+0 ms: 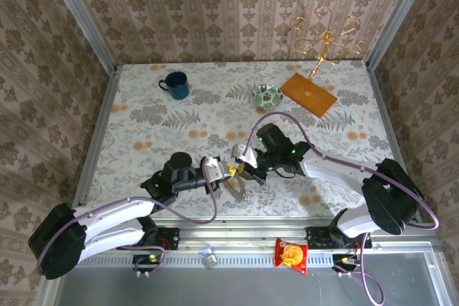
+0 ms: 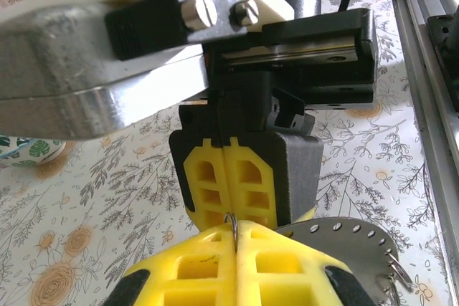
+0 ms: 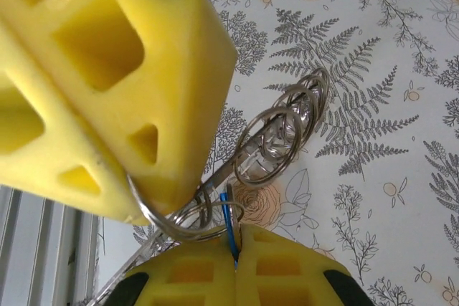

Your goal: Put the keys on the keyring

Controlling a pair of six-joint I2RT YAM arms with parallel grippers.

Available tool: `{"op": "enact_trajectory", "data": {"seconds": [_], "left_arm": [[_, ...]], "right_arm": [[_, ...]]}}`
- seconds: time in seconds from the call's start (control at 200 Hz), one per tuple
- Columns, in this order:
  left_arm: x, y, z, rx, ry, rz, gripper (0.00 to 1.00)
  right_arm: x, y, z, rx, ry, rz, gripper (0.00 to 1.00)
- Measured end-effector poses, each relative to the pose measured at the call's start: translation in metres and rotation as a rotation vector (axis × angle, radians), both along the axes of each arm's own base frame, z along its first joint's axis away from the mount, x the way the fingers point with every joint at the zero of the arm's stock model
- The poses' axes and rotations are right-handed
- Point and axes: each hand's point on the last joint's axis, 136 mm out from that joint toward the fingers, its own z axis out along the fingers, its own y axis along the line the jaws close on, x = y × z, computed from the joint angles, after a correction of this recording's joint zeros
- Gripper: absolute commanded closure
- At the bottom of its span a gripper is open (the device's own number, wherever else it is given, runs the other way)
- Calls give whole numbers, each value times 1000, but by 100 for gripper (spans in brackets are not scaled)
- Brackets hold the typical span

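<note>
My left gripper is pressed fully together on the keyring. Its yellow fingers pinch one thin wire loop, and the grey perforated plate sticks out to one side of the pinch. I judge the hold is on the loop and not on the plate because the loop is where a key must thread on. Gripping there also steadies the opening right in front of my other arm.

My right gripper is closed on a key. A sliver of its blue plastic head stands edge-on in the seam between the fingers, and the blade is hidden from me. The two sets of fingertips meet tip to tip above the floral table. The blue head sits just beside the held loop; I cannot tell whether they touch.

A bunch of smaller split rings dangles from the keyring beyond the pinch. The threading looks to be in hand, not done, as I cannot see the key on the wire. The likely trouble is this tiny key twisting in my grip.
</note>
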Motion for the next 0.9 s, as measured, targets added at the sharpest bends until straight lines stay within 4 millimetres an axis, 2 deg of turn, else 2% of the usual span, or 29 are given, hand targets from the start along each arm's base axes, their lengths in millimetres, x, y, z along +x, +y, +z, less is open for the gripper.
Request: {"op": "enact_trajectory", "data": {"seconds": [0.06,0.185,0.36,0.55,0.9], "left_arm": [[0,0,1,-3,-2,0,100],[0,0,2,-12,-9,-1,100],[-1,0,2,-27,0,-3,100],[-3,-2,8,-55,12,-18,100],[-5,-4,7,-63,33,-41,100]], "right_arm": [[0,-1,1,2,-2,-4,73],[-4,-5,12,27,-38,-5,69],[-9,-12,30,82,-101,-11,69],[-7,-10,39,123,-140,-8,70],[-8,-7,40,142,-134,9,75]]}}
